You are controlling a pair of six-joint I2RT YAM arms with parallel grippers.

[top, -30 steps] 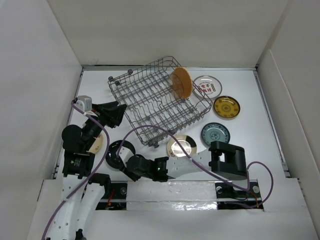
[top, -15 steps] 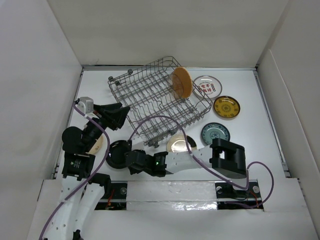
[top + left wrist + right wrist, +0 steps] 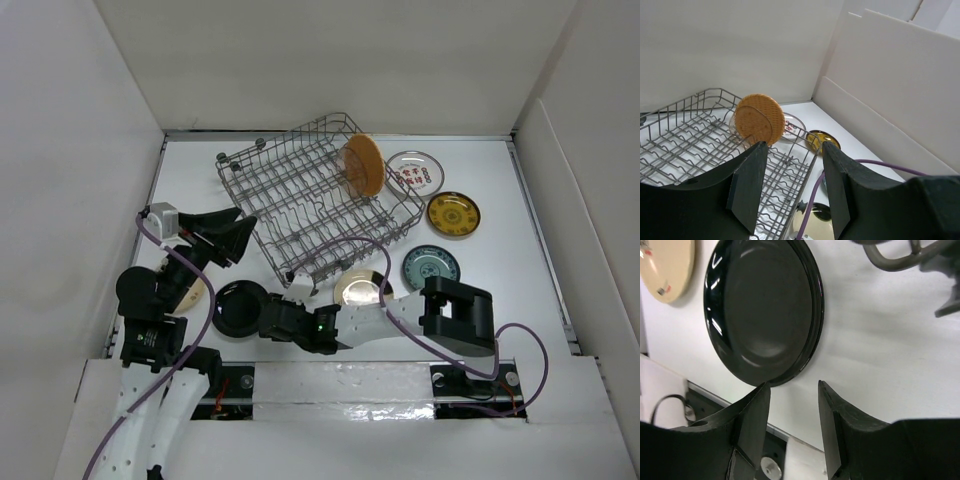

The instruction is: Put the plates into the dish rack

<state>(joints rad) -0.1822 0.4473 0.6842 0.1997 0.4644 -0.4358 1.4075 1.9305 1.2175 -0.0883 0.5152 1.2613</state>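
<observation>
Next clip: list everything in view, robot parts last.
dish rack: one, grey wire, far centre
orange-brown plate: one, upright in rack's right end
white plate with red marks: one, right of rack
yellow patterned plate: one, far right
teal patterned plate: one, nearer than the yellow
pale shiny plate: one, at rack's near corner
black plate: one, near edge, left of centre
cream plate: one, near-left, partly hidden
cables: two, purple, looping near edge
left claw: black, open, empty, beside rack
right claw: black, open, empty, at black plate's rim
</observation>
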